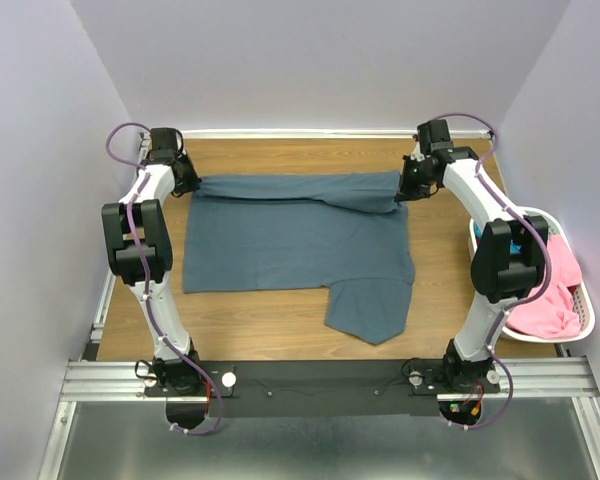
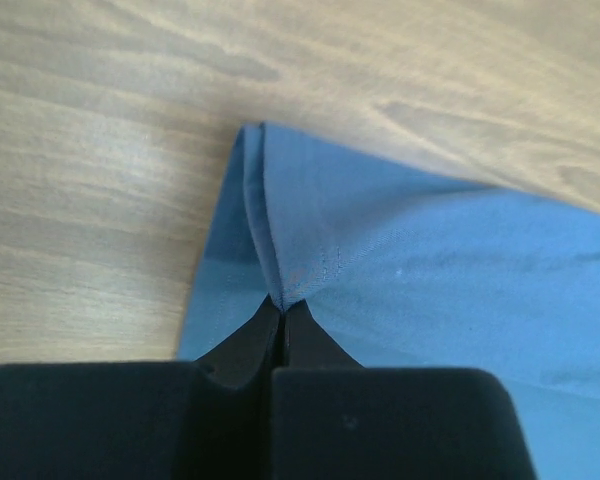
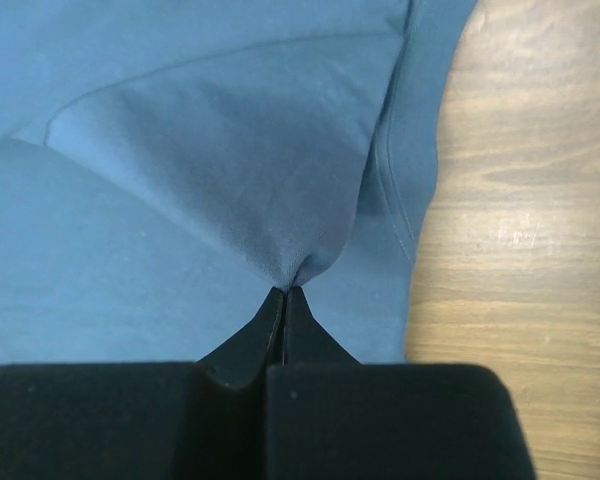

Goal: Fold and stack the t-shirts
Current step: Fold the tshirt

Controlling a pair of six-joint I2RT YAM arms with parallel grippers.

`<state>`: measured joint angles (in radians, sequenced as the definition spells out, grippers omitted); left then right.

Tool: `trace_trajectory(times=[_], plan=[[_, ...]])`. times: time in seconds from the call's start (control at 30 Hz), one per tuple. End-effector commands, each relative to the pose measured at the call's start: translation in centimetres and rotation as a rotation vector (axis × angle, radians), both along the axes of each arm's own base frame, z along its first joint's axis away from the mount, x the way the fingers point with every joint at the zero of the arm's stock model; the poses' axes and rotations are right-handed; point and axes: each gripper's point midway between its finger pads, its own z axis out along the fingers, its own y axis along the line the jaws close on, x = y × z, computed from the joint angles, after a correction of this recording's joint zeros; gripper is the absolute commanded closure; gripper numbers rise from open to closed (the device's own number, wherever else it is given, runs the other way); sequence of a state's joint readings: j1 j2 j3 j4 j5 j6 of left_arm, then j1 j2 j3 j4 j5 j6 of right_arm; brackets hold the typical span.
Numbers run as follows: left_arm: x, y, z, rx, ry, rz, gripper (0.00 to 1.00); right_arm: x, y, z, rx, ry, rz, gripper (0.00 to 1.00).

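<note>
The slate blue-grey t-shirt (image 1: 290,245) lies spread on the wooden table, one sleeve pointing toward the near edge. My left gripper (image 1: 194,184) is shut on the shirt's far left corner; the left wrist view shows the cloth (image 2: 400,270) pinched at my fingertips (image 2: 281,303). My right gripper (image 1: 402,196) is shut on the far right corner, a fold of cloth (image 3: 230,160) pinched at its tips (image 3: 285,290). Both corners are lifted slightly and the far edge is stretched between them. The pink t-shirt (image 1: 550,290) lies in the basket, with a bit of teal cloth (image 1: 521,243) beside it.
A white slotted plastic basket (image 1: 584,312) stands at the right edge of the table, next to the right arm. Purple-white walls close in the left, right and back. A metal rail (image 1: 320,378) runs along the near edge.
</note>
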<state>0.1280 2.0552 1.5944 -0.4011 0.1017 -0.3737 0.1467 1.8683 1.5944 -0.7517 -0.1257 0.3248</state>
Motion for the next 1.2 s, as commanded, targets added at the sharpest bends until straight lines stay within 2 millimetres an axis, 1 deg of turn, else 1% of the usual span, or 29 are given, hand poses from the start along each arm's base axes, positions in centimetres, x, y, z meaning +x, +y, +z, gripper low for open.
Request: trace_trajectory(times=[0.0, 0.03, 0.13, 0.2, 0.3, 0.33, 0.4, 0.43, 0.47, 0.5, 0.53, 0.57, 0.6, 0.63, 0.67, 0.7, 0.73, 0.77, 0.83, 0.87, 0.93, 0.97, 1.03, 1.07, 1.1, 1.13, 1.17], plan=[[-2.1, 1.1, -3.9, 0.032, 0.114, 0.02, 1.0, -2.6, -0.3, -2.2, 0.001, 0.091, 0.0, 0.99], [-2.5, 1.2, -4.6, 0.032, 0.131, 0.023, 1.0, -2.8, -0.6, -2.9, -0.007, 0.105, -0.002, 0.99], [-3.2, 1.0, -5.1, 0.031, 0.142, 0.023, 1.0, -3.9, -1.1, -4.9, -0.04, 0.144, -0.009, 0.97], [-3.5, 1.0, -5.1, 0.027, 0.14, 0.025, 1.0, -4.1, -1.6, -5.7, -0.063, 0.157, -0.019, 0.97], [-4.1, 0.8, -5.2, 0.02, 0.141, 0.024, 1.0, -3.8, -2.1, -6.1, -0.09, 0.155, -0.036, 0.97], [-4.2, 0.8, -5.1, 0.024, 0.135, 0.026, 0.99, -3.6, -1.9, -6.0, -0.081, 0.152, -0.033, 0.94], [-4.1, 1.1, -4.7, 0.039, 0.125, 0.037, 0.97, -3.4, -1.3, -5.7, -0.052, 0.146, -0.014, 0.82], [-3.8, 1.3, -4.1, 0.045, 0.108, 0.044, 0.94, -3.3, -0.8, -5.1, -0.023, 0.133, 0.001, 0.8], [-3.5, 1.4, -3.5, 0.051, 0.09, 0.048, 0.92, -2.8, -0.6, -4.6, -0.015, 0.106, 0.006, 0.76], [-3.3, 1.6, -2.9, 0.057, 0.074, 0.064, 0.86, -2.5, -0.5, -3.8, -0.009, 0.082, 0.006, 0.65], [-2.9, 1.7, -2.0, 0.059, 0.047, 0.071, 0.84, -2.0, -0.5, -2.9, -0.009, 0.049, 0.007, 0.61], [-2.4, 1.9, -0.4, 0.062, 0.01, 0.082, 0.76, -1.2, -0.7, -1.9, -0.023, 0.013, 0.001, 0.54], [-2.2, 1.9, 0.5, 0.063, -0.009, 0.084, 0.76, -1.0, -0.9, -1.8, -0.033, 0.004, 0.0, 0.51], [-2.0, 1.9, 1.3, 0.064, -0.026, 0.086, 0.67, -0.2, -1.0, -0.9, -0.039, -0.027, -0.006, 0.49], [-1.7, 1.9, 2.7, 0.067, -0.058, 0.085, 0.62, 0.4, -1.3, -0.6, -0.059, -0.045, -0.009, 0.48], [-1.7, 2.5, 3.2, 0.089, -0.066, 0.107, 0.59, 0.9, -1.5, -0.3, -0.063, -0.059, -0.014, 0.47], [-1.7, 2.5, 4.2, 0.094, -0.082, 0.111, 0.57, 1.7, -1.7, 0.3, -0.054, -0.08, -0.018, 0.47], [-1.7, 2.6, 4.6, 0.101, -0.091, 0.116, 0.57, 2.5, -1.8, 0.0, -0.044, -0.089, -0.022, 0.47], [-1.9, 3.1, 5.3, 0.121, -0.104, 0.141, 0.57, 3.5, -1.9, 0.1, -0.01, -0.106, -0.036, 0.47], [-2.1, 3.2, 6.1, 0.131, -0.122, 0.147, 0.57, 4.6, -1.7, 0.7, 0.042, -0.137, -0.037, 0.47], [-2.1, 3.2, 6.6, 0.148, -0.141, 0.148, 0.57, 5.8, -2.0, 0.7, 0.075, -0.162, -0.051, 0.47], [-2.0, 2.7, 6.7, 0.137, -0.147, 0.126, 0.57, 7.0, -1.9, 0.6, 0.094, -0.191, -0.053, 0.48], [-1.7, 2.0, 6.4, 0.123, -0.148, 0.106, 0.57, 8.2, -2.0, 0.1, 0.11, -0.206, -0.056, 0.48], [-1.3, 1.7, 5.7, 0.114, -0.141, 0.1, 0.58, 9.3, -2.4, 0.7, 0.123, -0.233, -0.064, 0.49], [-1.0, 1.2, 5.5, 0.103, -0.141, 0.087, 0.6, 9.9, -2.5, -1.0, 0.127, -0.208, -0.067, 0.49], [-0.6, 1.1, 4.5, 0.094, -0.13, 0.084, 0.61, 10.6, -2.7, -1.3, 0.138, -0.217, -0.065, 0.49], [-0.3, 0.9, 4.1, 0.082, -0.128, 0.083, 0.62, 11.1, -2.7, -1.8, 0.144, -0.218, -0.061, 0.5]])
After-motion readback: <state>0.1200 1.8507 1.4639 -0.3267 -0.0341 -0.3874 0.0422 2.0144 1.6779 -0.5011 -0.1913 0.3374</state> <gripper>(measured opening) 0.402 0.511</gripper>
